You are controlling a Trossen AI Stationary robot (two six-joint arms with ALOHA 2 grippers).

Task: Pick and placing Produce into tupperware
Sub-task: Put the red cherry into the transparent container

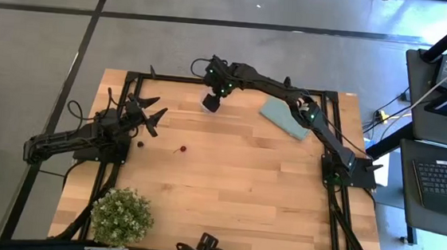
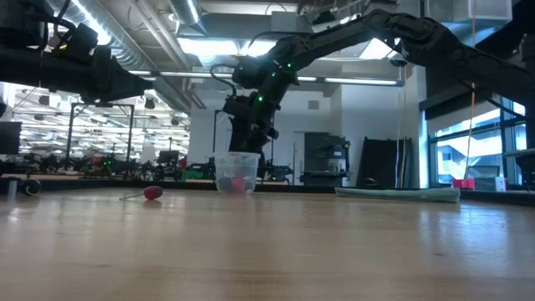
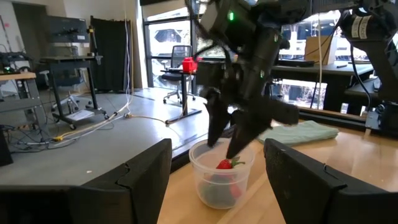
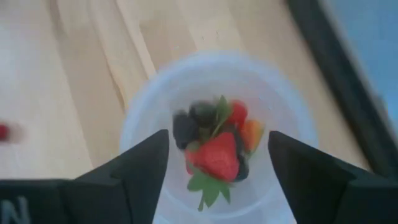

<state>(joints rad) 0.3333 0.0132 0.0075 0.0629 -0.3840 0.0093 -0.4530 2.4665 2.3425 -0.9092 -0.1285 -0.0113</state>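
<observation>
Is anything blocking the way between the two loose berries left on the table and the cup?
Nothing visible does. The two berries lie on bare wood near the left hand, and the stretch of table to the cup is clear. Only the right hand hangs open over the cup's mouth, above the strawberry inside.

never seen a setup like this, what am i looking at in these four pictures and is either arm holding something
These are two dark robot arms at a wooden table, each ending in a two-finger gripper. One picture looks straight down, one looks level across the tabletop, and two come from cameras on the arms' wrists. The right gripper hangs open over a small clear cup that holds a strawberry and other small fruit pieces; it grips nothing. The left gripper waits open near the table's left edge. Two loose berries lie on the wood, along with a teal cloth and a potted plant.
</observation>
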